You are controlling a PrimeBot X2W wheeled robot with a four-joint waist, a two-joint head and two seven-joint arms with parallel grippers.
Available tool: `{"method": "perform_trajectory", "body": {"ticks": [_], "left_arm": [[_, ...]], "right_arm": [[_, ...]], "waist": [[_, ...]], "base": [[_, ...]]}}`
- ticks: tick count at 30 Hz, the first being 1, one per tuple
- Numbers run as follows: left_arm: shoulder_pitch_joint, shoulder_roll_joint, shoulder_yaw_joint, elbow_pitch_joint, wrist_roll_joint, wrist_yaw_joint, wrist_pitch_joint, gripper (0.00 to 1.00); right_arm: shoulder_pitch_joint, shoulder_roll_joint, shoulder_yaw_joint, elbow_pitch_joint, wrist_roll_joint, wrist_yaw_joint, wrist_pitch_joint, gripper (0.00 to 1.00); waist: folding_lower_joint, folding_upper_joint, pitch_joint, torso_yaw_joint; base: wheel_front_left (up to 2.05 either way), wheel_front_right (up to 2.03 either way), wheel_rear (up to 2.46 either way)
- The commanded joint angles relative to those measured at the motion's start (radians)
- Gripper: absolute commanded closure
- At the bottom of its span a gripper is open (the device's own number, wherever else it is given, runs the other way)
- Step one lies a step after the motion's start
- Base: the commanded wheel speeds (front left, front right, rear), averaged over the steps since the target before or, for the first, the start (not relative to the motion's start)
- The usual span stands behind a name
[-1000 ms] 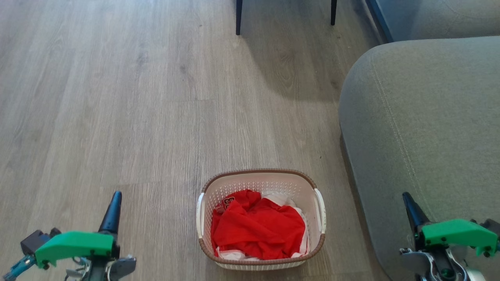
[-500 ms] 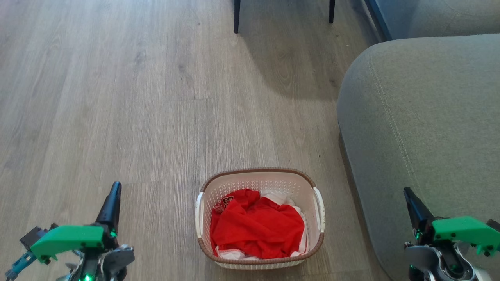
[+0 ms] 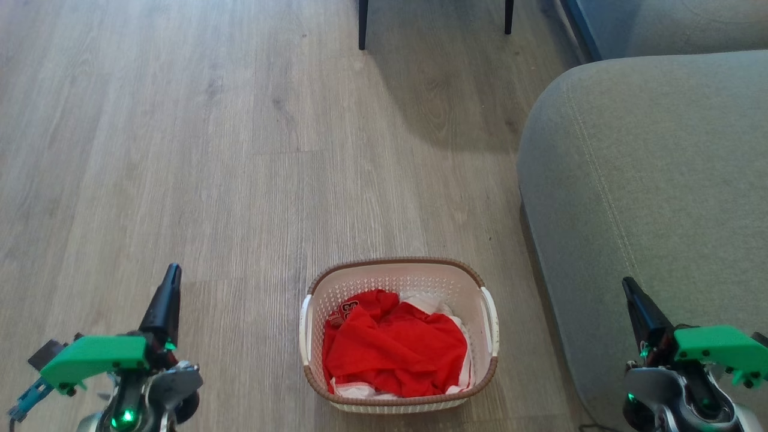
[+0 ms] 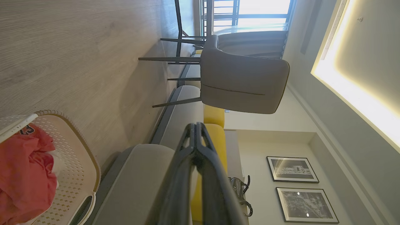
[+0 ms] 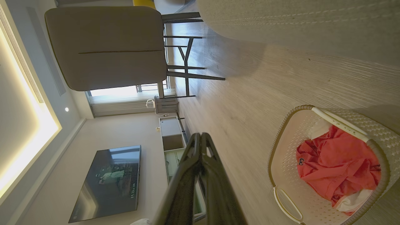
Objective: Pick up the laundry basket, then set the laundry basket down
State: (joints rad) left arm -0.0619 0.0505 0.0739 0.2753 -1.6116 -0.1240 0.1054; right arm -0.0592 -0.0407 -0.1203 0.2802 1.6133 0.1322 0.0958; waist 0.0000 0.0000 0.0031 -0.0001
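The left gripper (image 3: 172, 273) and right gripper (image 3: 629, 285) each have their two long dark fingers pressed together, holding nothing, at near left and near right. Between them, apart from both, the cream-white perforated plastic laundry basket (image 3: 399, 262) with a brown woven-look rim sits on the grey wood-plank floor (image 3: 210, 150). It holds a crumpled red cloth (image 3: 393, 354), and a grey upholstered sofa (image 3: 648, 180) stands near on its right.

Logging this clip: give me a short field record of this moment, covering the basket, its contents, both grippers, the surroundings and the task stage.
basket: laundry basket, upright on the wood floor
contents: red garment over white cloth
surroundings: grey sofa to the basket's right, a strip of floor between them; dark chair legs farther off
left gripper: shut, empty, left of the basket, apart from it
right gripper: shut, empty, seen against the sofa in the head view
task stage: basket picked up and set back down; side handles free
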Motion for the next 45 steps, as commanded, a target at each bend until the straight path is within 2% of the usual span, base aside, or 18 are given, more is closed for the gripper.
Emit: {"method": "perform_trajectory", "body": {"ticks": [1,45], "left_arm": [[-0.046,0.004,0.035,-0.030,-0.001,-0.007,0.004,1.00],[-0.046,0.002,0.038,-0.030,0.001,-0.007,0.006,1.00]], "right_arm": [[-0.048,-0.018,0.018,-0.036,0.005,-0.002,0.008,1.00],[-0.048,-0.014,0.012,-0.036,0.000,-0.002,0.013,1.00]], "waist": [[0.0000,0.0000,0.000,0.000],[0.0000,0.0000,0.000,0.000]], "base": [[0.00,0.00,0.00],[0.00,0.00,0.00]]}}
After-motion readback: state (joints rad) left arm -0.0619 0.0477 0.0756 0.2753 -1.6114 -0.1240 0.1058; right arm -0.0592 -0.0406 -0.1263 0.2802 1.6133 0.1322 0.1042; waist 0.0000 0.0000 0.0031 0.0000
